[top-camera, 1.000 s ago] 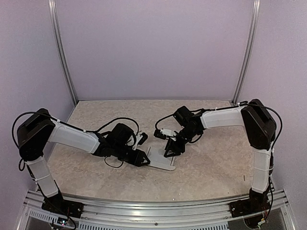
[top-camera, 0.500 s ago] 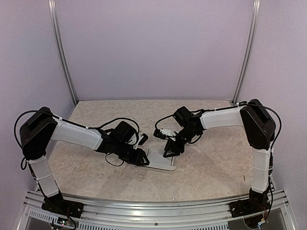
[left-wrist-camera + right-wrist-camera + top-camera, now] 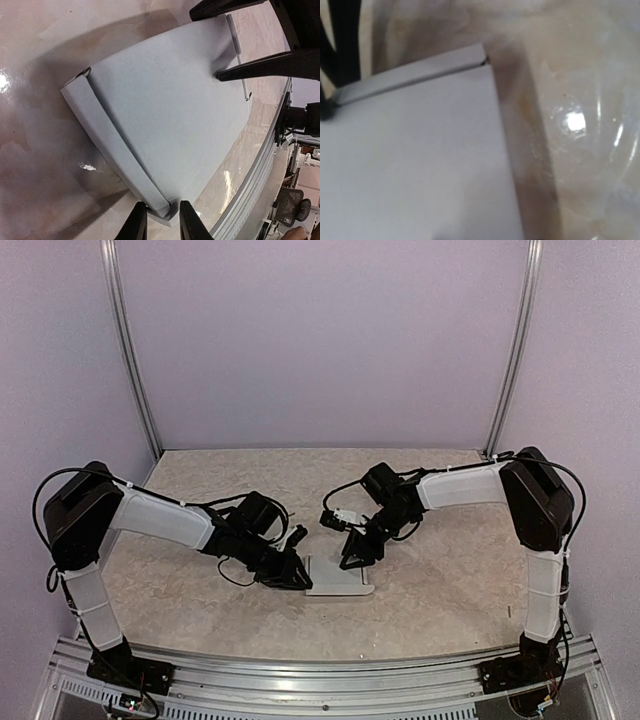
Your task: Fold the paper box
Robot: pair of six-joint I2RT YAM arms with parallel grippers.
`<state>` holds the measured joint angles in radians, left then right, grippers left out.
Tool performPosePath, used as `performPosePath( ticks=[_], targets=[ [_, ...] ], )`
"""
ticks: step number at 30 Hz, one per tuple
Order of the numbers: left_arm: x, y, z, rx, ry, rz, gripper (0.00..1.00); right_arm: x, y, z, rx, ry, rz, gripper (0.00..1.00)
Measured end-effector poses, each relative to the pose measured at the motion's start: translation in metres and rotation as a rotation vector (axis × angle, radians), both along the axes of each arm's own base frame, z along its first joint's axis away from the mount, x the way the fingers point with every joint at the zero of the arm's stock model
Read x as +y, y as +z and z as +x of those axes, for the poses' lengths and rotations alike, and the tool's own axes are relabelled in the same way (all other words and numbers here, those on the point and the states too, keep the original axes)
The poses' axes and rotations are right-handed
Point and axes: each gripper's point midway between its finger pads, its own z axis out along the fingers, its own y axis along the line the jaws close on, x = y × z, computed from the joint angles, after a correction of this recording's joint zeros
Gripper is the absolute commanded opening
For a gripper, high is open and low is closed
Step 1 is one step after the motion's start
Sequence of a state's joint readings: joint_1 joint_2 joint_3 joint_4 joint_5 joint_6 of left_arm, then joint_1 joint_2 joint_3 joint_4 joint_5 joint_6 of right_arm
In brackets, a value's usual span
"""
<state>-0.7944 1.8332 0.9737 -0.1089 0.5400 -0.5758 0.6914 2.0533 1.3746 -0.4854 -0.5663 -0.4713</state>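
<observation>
Left wrist: left gripper (image 3: pixel 163 207) straddling paper box (image 3: pixel 165 110) corner, grip unclear; right gripper (image 3: pixel 205 46) spread.

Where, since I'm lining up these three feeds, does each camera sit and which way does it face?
Top external: above and behind the bases, looking down across the table; both arms show, left gripper and right gripper at the box.
Left wrist: on the left arm, looking past its own fingertips over the box to the right gripper.
Right wrist: on the right arm, close over the box's corner; dark fingers at left, whose I cannot tell.
Shared: all three see the box.
</observation>
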Motion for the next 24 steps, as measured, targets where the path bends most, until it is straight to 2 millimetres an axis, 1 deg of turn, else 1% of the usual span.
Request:
performPosePath(
  ticks=[5,6,7,10,15,18,24],
  targets=[
    [-0.0009,0.0017,-0.0042,0.035,-0.002,-0.012,0.27,0.0004,0.0000,-0.0007,0.005,0.001,0.003,0.43],
    [0.0001,0.0009,-0.0040,0.032,-0.002,0.000,0.29,0.0005,-0.0002,-0.0007,0.006,0.001,0.003,0.43],
    [-0.0007,0.0021,-0.0021,0.001,-0.007,0.050,0.32,0.0010,-0.0008,-0.0010,0.011,-0.001,0.006,0.43],
    [0.0001,0.0010,-0.0025,-0.015,-0.010,0.067,0.34,0.0012,-0.0009,-0.0011,0.012,0.000,0.007,0.43],
    [0.0001,0.0039,-0.0006,-0.043,-0.003,0.075,0.31,0.0019,-0.0011,-0.0021,0.020,0.000,0.011,0.42],
    [0.0006,0.0037,-0.0002,-0.043,0.001,0.079,0.32,0.0020,-0.0012,-0.0022,0.021,0.000,0.011,0.42],
    [0.0027,0.0007,-0.0043,-0.043,0.031,0.122,0.42,0.0020,-0.0012,-0.0022,0.027,-0.007,0.011,0.42]
  ],
)
